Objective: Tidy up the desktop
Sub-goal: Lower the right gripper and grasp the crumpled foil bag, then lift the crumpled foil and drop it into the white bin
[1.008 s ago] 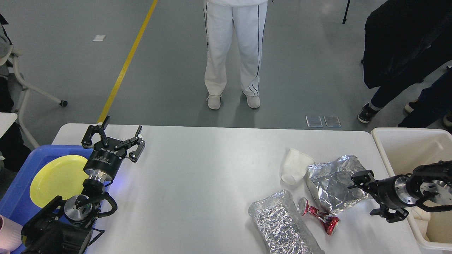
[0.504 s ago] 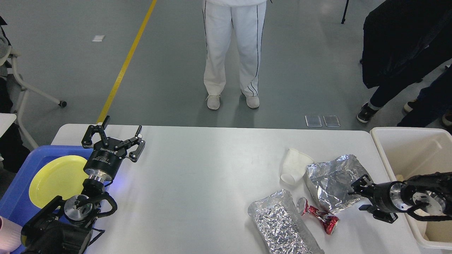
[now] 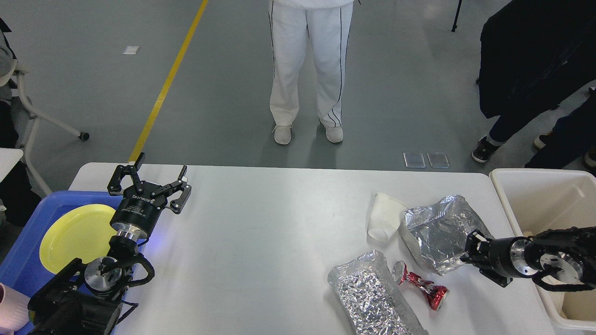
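Note:
The white desktop holds litter on its right side: a tipped white paper cup, a crumpled foil bag, a second foil bag near the front edge, and a crushed red can between the bags. My right gripper comes in from the right and is pressed against the right edge of the upper foil bag. Its fingers are dark and partly hidden by the foil, so their state is unclear. My left gripper is open and empty above the table's far left.
A blue tray with a yellow plate sits at the left edge, with a pink cup at the bottom left. A beige tub stands off the right end. People stand beyond the far and right edges.
My right gripper moved left into the upper foil bag and its fingers narrowed. The bag bunched up and shifted left, nudging the paper cup left. The left arm has not moved.

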Available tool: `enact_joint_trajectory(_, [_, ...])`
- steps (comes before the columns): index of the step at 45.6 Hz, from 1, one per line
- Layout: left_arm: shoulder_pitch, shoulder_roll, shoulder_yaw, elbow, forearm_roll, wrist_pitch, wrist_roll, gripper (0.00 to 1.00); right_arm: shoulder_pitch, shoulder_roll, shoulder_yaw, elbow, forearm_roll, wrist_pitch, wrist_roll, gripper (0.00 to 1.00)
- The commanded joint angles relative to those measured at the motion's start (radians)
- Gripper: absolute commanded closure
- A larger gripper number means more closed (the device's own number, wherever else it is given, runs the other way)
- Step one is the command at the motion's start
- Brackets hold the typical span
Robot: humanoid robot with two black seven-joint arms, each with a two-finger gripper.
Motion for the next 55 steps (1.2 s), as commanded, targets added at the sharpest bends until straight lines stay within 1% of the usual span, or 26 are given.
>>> enact_joint_trajectory(1, [0.0, 0.0, 0.0, 0.0, 0.0, 0.0, 0.0, 0.04, 0.006, -0.003, -0.002, -0.008, -0.002, 0.003, 0.0, 1.0])
enact_joint_trajectory(7, [0.0, 0.0, 0.0, 0.0, 0.0, 0.0, 0.0, 0.04, 0.028, -0.021, -0.009, -0.013, -0.015, 0.018, -0.001, 1.0])
enact_joint_trajectory(11, [0.0, 0.0, 0.0, 0.0, 0.0, 0.0, 0.0, 0.04, 0.089, -0.061, -0.022, -0.013, -0.023, 0.046, -0.005, 1.0])
enact_joint_trajectory(19, [0.002, 0.0, 0.0, 0.0, 0.0, 0.0, 0.0, 0.04, 0.308, -0.117, -0.029, -0.023, -0.138, 0.265, -0.008, 1.0])
enact_joint_trajectory(28, [0.002, 0.0, 0.0, 0.0, 0.0, 0.0, 0.0, 0.04, 0.532, -0.11, -0.029, -0.006, -0.359, 0.431, -0.008, 1.0])
enact_joint_trajectory(31, [0.002, 0.0, 0.0, 0.0, 0.0, 0.0, 0.0, 0.04, 0.601, -0.097, -0.029, 0.026, -0.458, 0.492, -0.006, 1.0])
enact_joint_trajectory(37, [0.002, 0.0, 0.0, 0.0, 0.0, 0.0, 0.0, 0.04, 0.704, -0.071, -0.031, 0.153, -0.586, 0.515, -0.006, 1.0])
enact_joint_trajectory(41, [0.002, 0.0, 0.0, 0.0, 0.0, 0.0, 0.0, 0.04, 0.758, -0.066, -0.031, 0.266, -0.597, 0.517, -0.006, 1.0])
enact_joint_trajectory(44, [0.002, 0.0, 0.0, 0.0, 0.0, 0.0, 0.0, 0.04, 0.773, -0.049, -0.044, 0.32, -0.597, 0.515, -0.006, 1.0])
enact_joint_trajectory(49, [0.002, 0.0, 0.0, 0.0, 0.0, 0.0, 0.0, 0.04, 0.767, -0.035, -0.084, 0.313, -0.601, 0.503, -0.008, 1.0])
enact_joint_trajectory(55, [0.002, 0.0, 0.0, 0.0, 0.0, 0.0, 0.0, 0.04, 0.737, -0.048, -0.112, 0.244, -0.6, 0.497, -0.006, 1.0])
